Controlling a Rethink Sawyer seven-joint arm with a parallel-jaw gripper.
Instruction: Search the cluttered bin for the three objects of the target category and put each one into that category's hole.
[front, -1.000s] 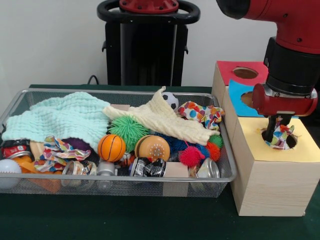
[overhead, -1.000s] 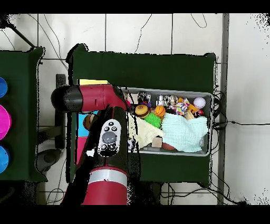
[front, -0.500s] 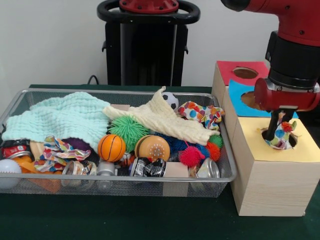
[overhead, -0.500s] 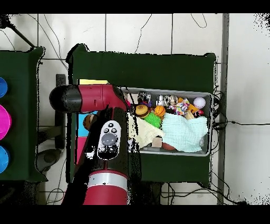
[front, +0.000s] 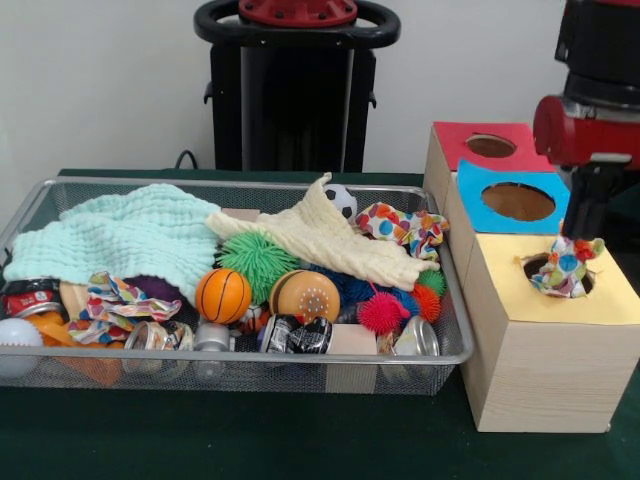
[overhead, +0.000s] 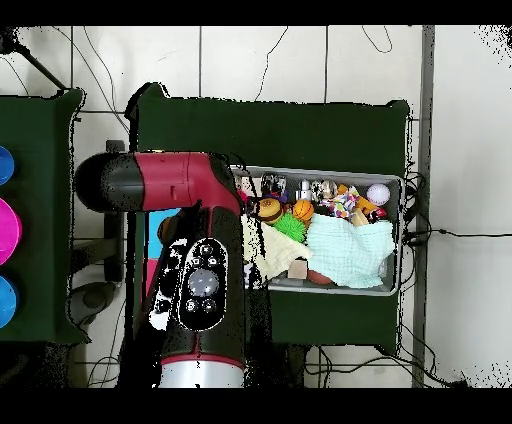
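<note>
One spotted cloth (front: 564, 272) sits in the yellow hole (front: 556, 276); gripper (front: 585, 222) at its 12 o'clock, grip state unclear.

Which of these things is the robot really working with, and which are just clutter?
In the job:
spotted multicoloured cloth, sitting in the hole of the yellow-topped wooden box
red-and-black gripper above it
wire mesh bin

Lying about:
cream knitted cloth
orange basketball-style ball
green spiky ball
</note>
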